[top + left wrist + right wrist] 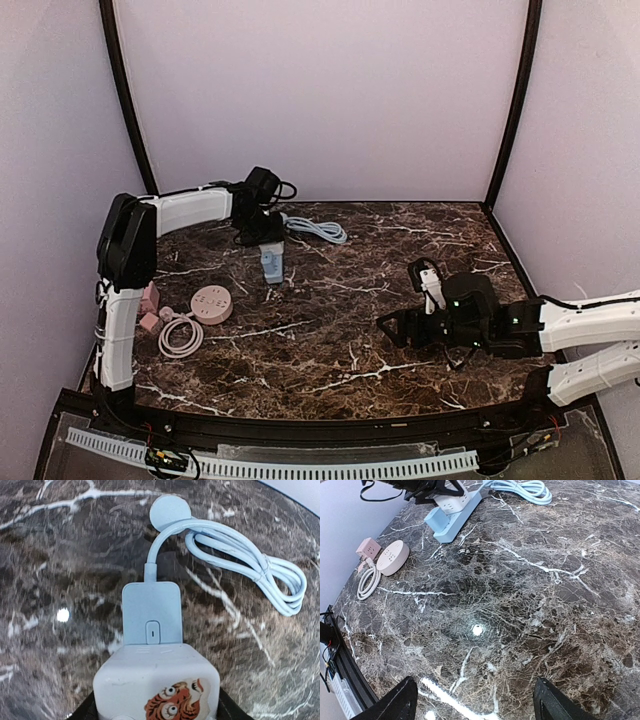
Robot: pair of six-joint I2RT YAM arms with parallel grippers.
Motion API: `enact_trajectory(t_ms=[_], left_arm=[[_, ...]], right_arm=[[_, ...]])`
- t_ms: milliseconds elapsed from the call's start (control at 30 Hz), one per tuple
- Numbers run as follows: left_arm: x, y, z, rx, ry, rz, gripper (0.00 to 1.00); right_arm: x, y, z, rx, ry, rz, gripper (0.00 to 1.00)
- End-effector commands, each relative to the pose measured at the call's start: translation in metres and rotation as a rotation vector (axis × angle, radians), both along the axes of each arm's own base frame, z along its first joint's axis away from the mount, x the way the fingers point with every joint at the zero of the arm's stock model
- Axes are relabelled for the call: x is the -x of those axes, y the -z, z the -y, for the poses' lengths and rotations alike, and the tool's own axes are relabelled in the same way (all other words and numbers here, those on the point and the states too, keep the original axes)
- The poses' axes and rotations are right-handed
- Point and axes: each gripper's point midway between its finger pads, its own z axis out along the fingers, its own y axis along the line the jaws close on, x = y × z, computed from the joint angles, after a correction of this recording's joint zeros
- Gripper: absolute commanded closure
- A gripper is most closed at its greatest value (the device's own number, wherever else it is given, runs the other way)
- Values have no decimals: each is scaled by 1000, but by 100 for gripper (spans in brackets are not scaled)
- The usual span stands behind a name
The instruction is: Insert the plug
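In the left wrist view a white cube plug (156,680) with a tiger sticker sits between my left gripper's (156,710) black fingers (231,709). It butts against the light blue power strip (151,612), which has a small button. The strip's pale blue cable (260,575) coils to the right. In the top view the left gripper (258,230) is at the back over the strip (271,262). My right gripper (395,328) is open and empty, low over bare marble at the right (475,705). The right wrist view shows the strip (452,517) far off.
A pink round socket (211,303), pink cube plugs (148,300) and a coiled pink cable (180,336) lie at the left; they also show in the right wrist view (392,557). The blue cable coil (318,231) lies by the back wall. Walls enclose three sides.
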Motion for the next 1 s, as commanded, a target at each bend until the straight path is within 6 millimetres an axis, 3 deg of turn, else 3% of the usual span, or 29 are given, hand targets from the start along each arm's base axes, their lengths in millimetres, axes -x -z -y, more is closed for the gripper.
enact_trajectory(t_ms=[0,100,233,333,500,733,867,967], left_arm=[[-49,-9,-10,1,4,94,65],[-50,2,-13,-14,12,68,60],[-42,7,-13,-23,34,37,39],[-37,0,-14,-38,54,32,24],[-26,-22,-23,-87,67,36,7],[9,-77,-42,-152,55,101,2],[44,-102,-52,-182,37,142,1],[79,-106,-69,-198,4,148,2]], right_arm=[[-3,-7,-4,-18,-5,18,22],[-3,-7,-3,-19,-4,18,22],[-3,-7,-4,-19,-7,16,22],[-2,-7,-4,-21,-9,16,22],[-3,-8,-5,-22,-10,18,22],[-3,-8,-8,-16,-20,12,22],[-2,-14,-4,-36,-12,24,22],[-1,-16,-3,-44,-13,28,22]])
